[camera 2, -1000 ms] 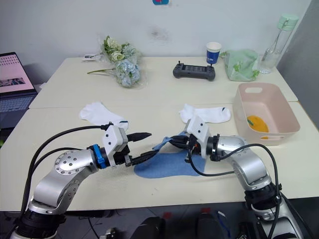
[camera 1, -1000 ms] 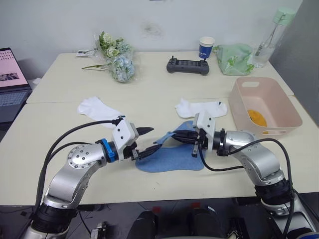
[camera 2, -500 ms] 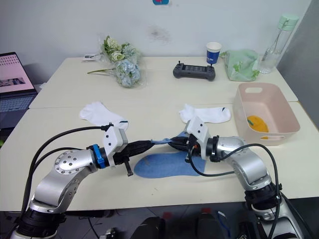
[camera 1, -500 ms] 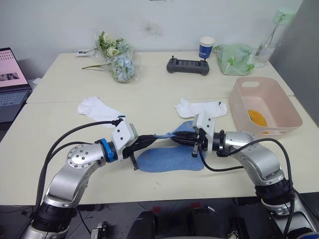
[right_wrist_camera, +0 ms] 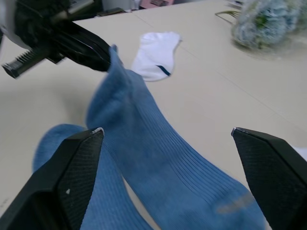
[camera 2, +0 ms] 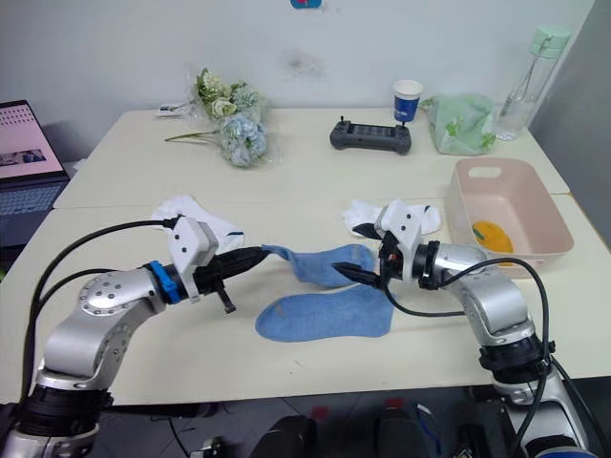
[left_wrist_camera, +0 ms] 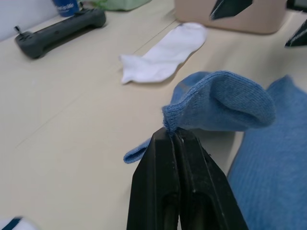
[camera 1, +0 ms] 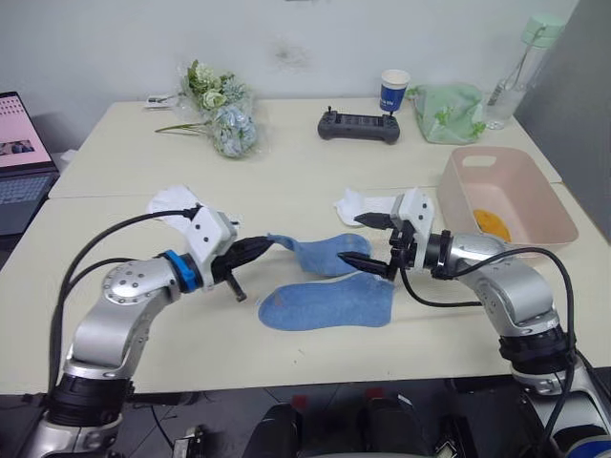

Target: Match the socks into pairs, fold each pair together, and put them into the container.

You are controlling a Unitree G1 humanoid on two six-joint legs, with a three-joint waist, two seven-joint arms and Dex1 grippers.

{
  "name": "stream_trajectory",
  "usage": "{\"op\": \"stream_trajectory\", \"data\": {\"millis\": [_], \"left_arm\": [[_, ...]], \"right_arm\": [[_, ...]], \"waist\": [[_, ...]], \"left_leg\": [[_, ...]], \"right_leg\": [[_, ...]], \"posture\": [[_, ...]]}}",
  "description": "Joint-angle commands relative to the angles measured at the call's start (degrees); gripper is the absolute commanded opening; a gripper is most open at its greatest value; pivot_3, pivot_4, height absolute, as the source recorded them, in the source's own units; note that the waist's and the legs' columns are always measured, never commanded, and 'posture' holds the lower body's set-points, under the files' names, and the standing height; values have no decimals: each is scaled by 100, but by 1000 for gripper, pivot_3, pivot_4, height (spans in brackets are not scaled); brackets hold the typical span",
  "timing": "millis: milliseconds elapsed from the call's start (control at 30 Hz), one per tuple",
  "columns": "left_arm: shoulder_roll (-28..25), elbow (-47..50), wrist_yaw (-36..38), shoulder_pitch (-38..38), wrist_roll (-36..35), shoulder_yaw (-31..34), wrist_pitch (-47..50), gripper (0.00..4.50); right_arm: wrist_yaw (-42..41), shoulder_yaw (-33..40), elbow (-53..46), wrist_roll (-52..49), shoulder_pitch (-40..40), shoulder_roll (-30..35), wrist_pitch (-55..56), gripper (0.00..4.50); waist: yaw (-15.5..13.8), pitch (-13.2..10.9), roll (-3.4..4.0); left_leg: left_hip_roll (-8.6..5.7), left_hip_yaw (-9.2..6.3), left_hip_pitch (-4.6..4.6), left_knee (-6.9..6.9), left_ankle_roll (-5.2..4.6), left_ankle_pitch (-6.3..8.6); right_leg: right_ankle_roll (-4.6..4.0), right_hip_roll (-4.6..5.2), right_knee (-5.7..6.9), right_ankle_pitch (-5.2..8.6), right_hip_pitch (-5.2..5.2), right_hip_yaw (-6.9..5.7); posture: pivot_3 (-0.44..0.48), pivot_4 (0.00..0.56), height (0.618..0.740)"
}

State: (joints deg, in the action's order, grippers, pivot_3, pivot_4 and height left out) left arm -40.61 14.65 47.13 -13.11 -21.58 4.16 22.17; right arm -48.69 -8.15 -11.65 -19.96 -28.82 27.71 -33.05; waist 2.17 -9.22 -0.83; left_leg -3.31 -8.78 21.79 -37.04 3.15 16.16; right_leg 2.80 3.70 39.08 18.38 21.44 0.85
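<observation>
The counter [camera 1: 315,186] carries everything. At its right edge stands the pale pink container [camera 1: 511,196], with a mustard-orange sock [camera 1: 492,222] lying on its bottom. The left arm reaches in from the left and the right arm from the right, their tips facing each other over the middle of the counter.

One light blue sock [camera 1: 329,303] lies flat near the front edge. The second light blue sock [camera 1: 320,252] is just behind it, one end lifted off the counter and the rest draped down to touch the flat one. The left claw [camera 1: 256,246] is clamped on that lifted end, fingers pressed together on the fabric. The right claw [camera 1: 366,240] hangs just past the sock's other end, its fingers spread wide and holding nothing.

A white sock [camera 1: 377,203] lies behind the right claw, near the container. Another white sock [camera 1: 170,200] lies behind the left arm, well apart from the first.
</observation>
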Motion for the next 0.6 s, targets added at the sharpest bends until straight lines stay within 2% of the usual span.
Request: {"op": "stream_trajectory", "data": {"millis": [33, 133, 233, 367, 500, 600], "left_arm": [[-399, 344, 326, 178, -281, 411, 194, 0], [-828, 1052, 733, 490, -956, 487, 956, 0], [-988, 1662, 766, 518, -1662, 385, 1751, 0], [-485, 1966, 252, 92, -2211, -89, 2466, 0], [40, 1796, 73, -192, -1918, -862, 2526, 0], [339, 1403, -22, -462, -1548, -1292, 2354, 0]], "right_arm": [[-30, 112, -11, 29, -104, 49, 265, 4485], [-58, 120, 41, 43, -63, 73, 323, 4485], [-74, 157, 143, 56, -33, 123, 394, 4485], [-28, 324, 554, 198, -54, 278, 669, 4485], [149, 562, 861, 317, -115, 383, 935, 4485], [-52, 706, 592, 213, 49, 706, 793, 4485]], "waist": [[9, 0, 0], [18, -1, 1], [-1, -1, 1], [-52, -1, 1], [-36, -1, 1], [-37, -1, 2]], "left_leg": [[0, 0, 0, 0, 0, 0], [-1, 2, 1, 2, 0, 0], [-3, 1, 2, 0, -1, 0], [-5, -4, 2, -3, -1, 1], [-9, 9, 1, -7, -1, 0], [-1, 14, 1, -3, -1, 0]], "right_leg": [[0, 1, 0, 0, 0, 0], [0, 4, -2, 0, 0, 4], [0, 5, -2, 0, -3, 4], [0, 1, -1, 0, -10, 3], [2, -9, 0, -1, -11, 3], [2, -12, 0, -1, -6, 4]], "posture": [[0, 150, 740], [0, 150, 740], [0, 150, 740], [0, 150, 740], [0, 150, 740], [0, 150, 740]]}}
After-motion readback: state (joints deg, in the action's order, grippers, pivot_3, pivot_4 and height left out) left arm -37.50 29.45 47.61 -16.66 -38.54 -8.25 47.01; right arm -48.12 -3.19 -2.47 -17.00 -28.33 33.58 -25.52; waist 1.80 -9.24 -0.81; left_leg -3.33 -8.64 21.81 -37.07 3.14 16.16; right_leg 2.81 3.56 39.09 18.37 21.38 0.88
